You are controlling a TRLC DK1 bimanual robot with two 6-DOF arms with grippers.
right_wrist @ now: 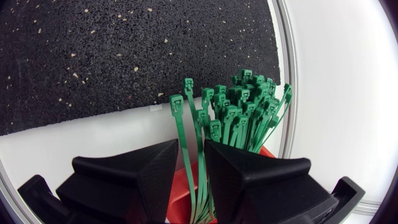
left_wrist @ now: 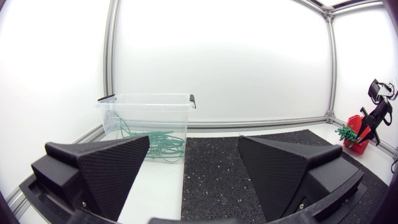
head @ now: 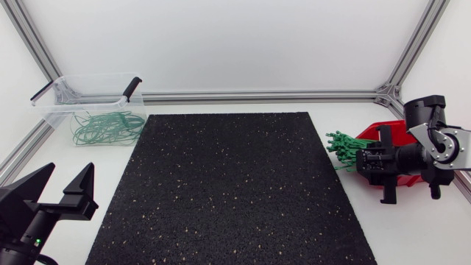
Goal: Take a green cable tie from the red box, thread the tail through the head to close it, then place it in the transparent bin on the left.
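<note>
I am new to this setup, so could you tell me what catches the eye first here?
The bristling bundle of green cable ties in the red box at the table's right, with the right gripper shut on some of them. Next, the transparent bin at far left holding looped ties, across a black speckled mat.

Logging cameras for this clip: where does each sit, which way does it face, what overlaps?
Head view: above the table, looking down; left gripper and right gripper both show.
Left wrist view: on the left arm, facing across to the transparent bin; own gripper, open.
Right wrist view: on the right arm, facing down at green cable ties; own gripper.
Shared: head and left wrist both show the transparent bin.
</note>
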